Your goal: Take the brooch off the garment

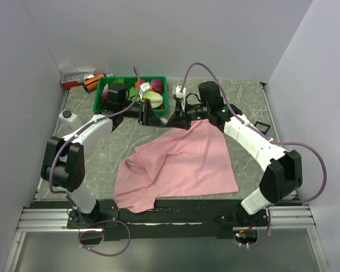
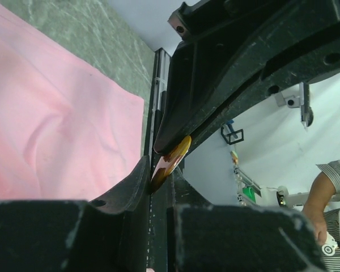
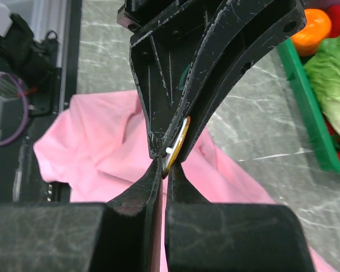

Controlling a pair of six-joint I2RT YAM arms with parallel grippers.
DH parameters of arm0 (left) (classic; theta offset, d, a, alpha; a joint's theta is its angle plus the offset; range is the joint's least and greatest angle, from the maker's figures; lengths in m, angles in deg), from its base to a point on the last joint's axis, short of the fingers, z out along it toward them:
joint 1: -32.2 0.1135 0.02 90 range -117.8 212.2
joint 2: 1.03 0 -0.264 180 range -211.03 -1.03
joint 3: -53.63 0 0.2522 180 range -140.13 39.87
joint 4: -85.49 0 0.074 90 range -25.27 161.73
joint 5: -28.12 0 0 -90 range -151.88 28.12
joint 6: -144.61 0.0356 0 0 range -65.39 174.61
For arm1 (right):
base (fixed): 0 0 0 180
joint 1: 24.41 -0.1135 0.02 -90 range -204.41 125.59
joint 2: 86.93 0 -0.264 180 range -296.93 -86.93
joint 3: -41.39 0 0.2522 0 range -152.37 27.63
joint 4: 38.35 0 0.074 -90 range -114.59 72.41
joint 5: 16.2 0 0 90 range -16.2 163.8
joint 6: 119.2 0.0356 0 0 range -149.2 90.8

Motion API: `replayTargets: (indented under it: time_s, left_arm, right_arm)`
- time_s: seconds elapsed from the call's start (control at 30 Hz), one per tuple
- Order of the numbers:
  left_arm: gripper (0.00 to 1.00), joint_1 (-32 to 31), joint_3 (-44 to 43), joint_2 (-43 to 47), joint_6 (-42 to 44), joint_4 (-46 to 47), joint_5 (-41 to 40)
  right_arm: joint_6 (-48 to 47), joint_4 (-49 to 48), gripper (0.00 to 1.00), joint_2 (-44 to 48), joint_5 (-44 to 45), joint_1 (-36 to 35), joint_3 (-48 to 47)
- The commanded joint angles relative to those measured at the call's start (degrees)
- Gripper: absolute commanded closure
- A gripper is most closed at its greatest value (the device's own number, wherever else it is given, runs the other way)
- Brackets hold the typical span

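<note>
The pink garment (image 1: 181,164) lies spread on the grey table, and its far corner rises toward the two grippers. It also shows in the left wrist view (image 2: 51,130) and the right wrist view (image 3: 102,153). The brooch is a small gold-rimmed disc (image 3: 180,141), brown and gold in the left wrist view (image 2: 171,158). My left gripper (image 1: 157,120) (image 2: 158,181) and my right gripper (image 1: 173,122) (image 3: 166,169) meet tip to tip above that corner. Both are shut on the brooch's edges from opposite sides. I cannot tell whether the brooch still touches the cloth.
A green bin (image 1: 102,90) of toy vegetables stands just behind the grippers; its rim (image 3: 306,113), a lettuce (image 3: 334,85) and an orange (image 3: 311,25) show in the right wrist view. A white bottle (image 1: 67,116) stands at the left and a black clip (image 1: 262,126) at the right.
</note>
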Motion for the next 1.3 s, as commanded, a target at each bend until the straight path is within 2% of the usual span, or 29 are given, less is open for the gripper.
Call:
replayTargets:
  time_s: [0.0, 0.23, 0.4, 0.57, 0.63, 0.7, 0.97, 1.07, 1.1, 1.13, 1.23, 1.27]
  left_arm:
    - [0.99, -2.4, -6.8, -2.0, 9.0, -13.7, -16.2]
    - [0.99, -7.9, -13.6, -1.9, 23.5, -27.4, -26.6]
    - [0.99, -8.8, -16.6, -1.8, 30.4, -32.3, -33.1]
    - [0.99, -9.3, -18.1, -1.0, 33.3, -34.8, -41.8]
    - [0.96, -9.4, -18.1, -0.6, 33.9, -34.9, -42.9]
    - [0.88, -9.4, -18.0, 0.0, 34.2, -35.1, -44.0]
    - [0.84, -9.4, -17.3, 1.9, 34.3, -34.7, -44.0]
    - [0.72, -9.3, -16.9, 3.1, 36.6, -35.1, -43.4]
    - [0.59, -9.1, -16.8, 3.5, 37.1, -35.3, -42.8]
    - [0.54, -8.7, -16.8, 4.0, 37.8, -35.8, -40.5]
    - [0.01, -7.3, -16.7, 7.6, 41.6, -38.6, -36.1]
    - [0.01, -6.7, -16.1, 8.6, 42.7, -39.2, -35.1]
  right_arm:
    - [-8.4, 3.6, 1.0, 4.2, -10.4, -6.5, -4.2]
    - [-8.9, 4.1, 1.0, 3.8, -10.2, -6.9, -4.6]
    - [-9.8, 4.6, 1.0, 3.7, -10.1, -7.0, -5.1]
    - [-10.9, 4.9, 1.0, 4.0, -9.8, -7.3, -5.3]
    - [-10.4, 4.9, 1.0, 3.9, -9.8, -7.4, -5.2]
    - [-10.1, 4.5, 1.0, 3.8, -9.9, -7.3, -5.0]
    - [-9.2, 3.8, 1.0, 3.4, -9.2, -7.4, -4.9]
    - [-8.1, 3.2, 1.0, 3.3, -8.4, -7.0, -4.3]
    - [-7.0, 2.3, 1.0, 3.3, -8.2, -6.3, -3.7]
    - [-3.6, 0.6, 1.0, 3.3, -8.2, -5.6, -3.3]
    - [2.5, -2.6, 1.0, 4.3, -7.8, -1.1, -0.5]
    - [3.4, -2.4, 1.0, 4.8, -8.0, 0.2, 0.3]
